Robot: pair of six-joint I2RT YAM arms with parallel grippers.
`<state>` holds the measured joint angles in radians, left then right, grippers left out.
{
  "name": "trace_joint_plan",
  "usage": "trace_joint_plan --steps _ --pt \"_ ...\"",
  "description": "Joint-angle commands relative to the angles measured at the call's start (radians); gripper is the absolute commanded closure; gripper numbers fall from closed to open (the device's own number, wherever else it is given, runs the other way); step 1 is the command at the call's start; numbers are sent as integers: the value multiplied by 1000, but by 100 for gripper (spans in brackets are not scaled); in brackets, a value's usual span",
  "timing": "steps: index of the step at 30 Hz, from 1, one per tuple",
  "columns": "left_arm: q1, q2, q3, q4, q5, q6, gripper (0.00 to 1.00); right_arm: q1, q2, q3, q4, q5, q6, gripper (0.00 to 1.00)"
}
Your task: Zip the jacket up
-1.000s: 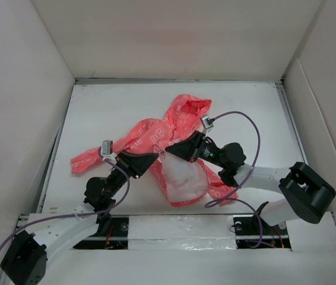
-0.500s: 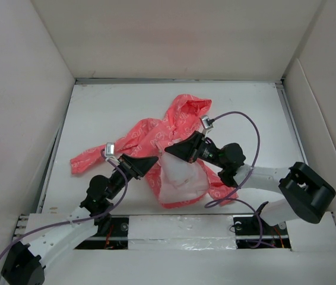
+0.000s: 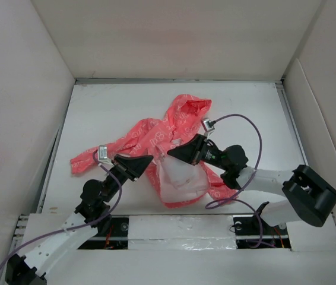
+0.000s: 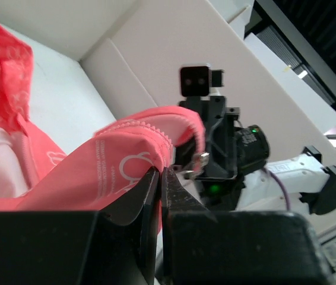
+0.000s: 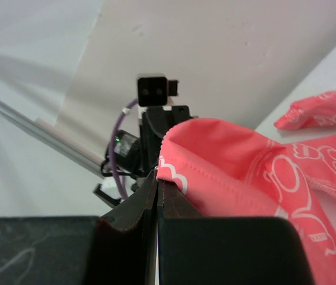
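Note:
The coral-pink jacket [image 3: 156, 133] lies crumpled in the middle of the white floor, its pale lining [image 3: 180, 178] facing up at the front. My left gripper [image 3: 150, 158] is shut on the jacket's front edge, pink fabric pinched between its fingers in the left wrist view [image 4: 161, 171]. My right gripper [image 3: 169, 152] faces it a few centimetres away, shut on the opposite edge near the metal zipper pull [image 4: 200, 160]. In the right wrist view [image 5: 158, 176] pink fabric [image 5: 239, 166] drapes over its closed fingers. Both hold the fabric slightly lifted.
White walls enclose the floor [image 3: 108, 107] on the left, back and right. One sleeve [image 3: 85, 159] trails left of the left arm. The hood [image 3: 189, 107] lies toward the back. A purple cable [image 3: 251, 136] loops over the right arm.
The left arm has drawn back toward its base and its gripper has shifted slightly left. The right gripper has barely moved. The lifted fabric has shifted.

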<state>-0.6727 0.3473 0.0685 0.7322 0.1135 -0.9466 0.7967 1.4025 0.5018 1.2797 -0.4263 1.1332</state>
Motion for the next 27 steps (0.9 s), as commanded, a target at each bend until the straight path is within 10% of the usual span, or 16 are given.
trace_joint_plan --steps 1,6,15,27 --pt "-4 -123 68 -135 -63 141 100 -42 -141 3 120 -31 27 100" --pt "-4 -266 106 -338 -184 181 100 -63 -228 306 -521 1 -309 100" --pt "13 270 393 -136 -155 206 100 -142 -65 690 -781 -84 -513 100" --pt "53 319 334 268 -21 146 100 -195 18 336 181 -310 135 100"
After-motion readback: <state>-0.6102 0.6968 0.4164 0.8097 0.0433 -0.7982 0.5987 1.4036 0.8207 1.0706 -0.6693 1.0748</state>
